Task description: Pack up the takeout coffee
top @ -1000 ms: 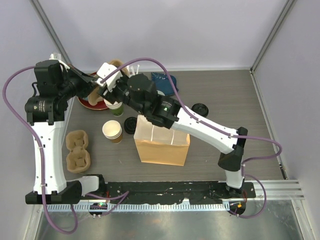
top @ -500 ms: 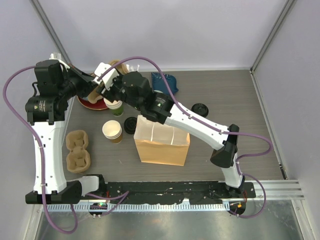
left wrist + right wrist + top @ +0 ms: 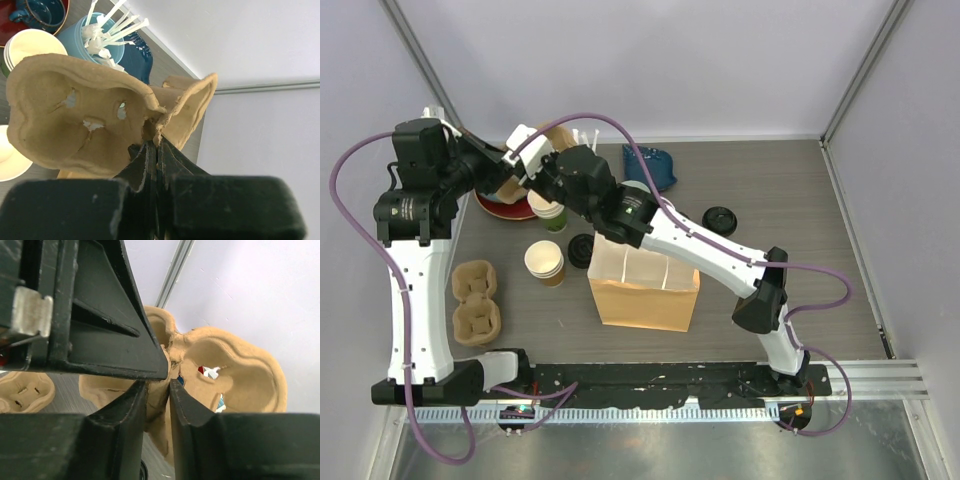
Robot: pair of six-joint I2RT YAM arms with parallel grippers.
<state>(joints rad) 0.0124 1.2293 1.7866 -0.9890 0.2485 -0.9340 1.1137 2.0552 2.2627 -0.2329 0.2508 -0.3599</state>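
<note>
Currently the open paper bag nearest the arms shows nothing inside. At one o'clock from it, the takeout coffee, seemingly that black-lidded shape, sits unpacked on the counter. Farther, at eleven o'clock, the left gripper clamps an empty cup carrier aloft. The right gripper, narrow, pinches the same rib. This is likely a handover; next the carrier needs setting down flat.

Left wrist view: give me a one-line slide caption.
Left gripper shut on the centre ridge of a pulp cup carrier, held in front of a blue pot of white stirrers.
</note>
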